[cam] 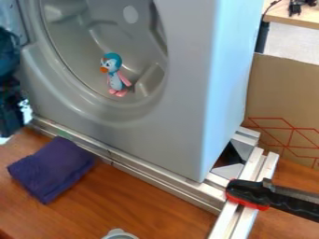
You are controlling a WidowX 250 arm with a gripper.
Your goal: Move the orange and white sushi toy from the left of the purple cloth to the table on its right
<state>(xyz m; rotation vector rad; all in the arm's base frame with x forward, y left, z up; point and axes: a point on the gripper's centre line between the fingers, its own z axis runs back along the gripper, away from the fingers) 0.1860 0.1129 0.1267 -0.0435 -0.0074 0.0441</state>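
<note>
Black gripper (10,109) at the left edge, cut off by it, hanging beside the grey washer-like shell (187,84). Can't tell whether it's open or closed, or whether it holds anything. Nearest loose item: purple cloth (51,169), folded, lying flat on the wooden table (149,205), near side of the metal rails (149,179), left part of the scene. Penguin toy (115,77) sits inside the shell's round recess, low down, roughly upright (blue head, orange beak, pink wings and feet, easy to spot). It's farther right than the cloth, and higher up.

Rails run along the bottom of the shell from left to near right, meeting other metal bars there. Black clamp-like tool (252,192) with a red edge lies over the bars, handle off to the right. Brown cardboard (283,88) with red lines stands on the right, behind them. Far right: light wooden tabletop (293,19) with dark items (296,6) on it. Pale rounded object (118,234) at the near edge, mostly cut off (can't say what).
</note>
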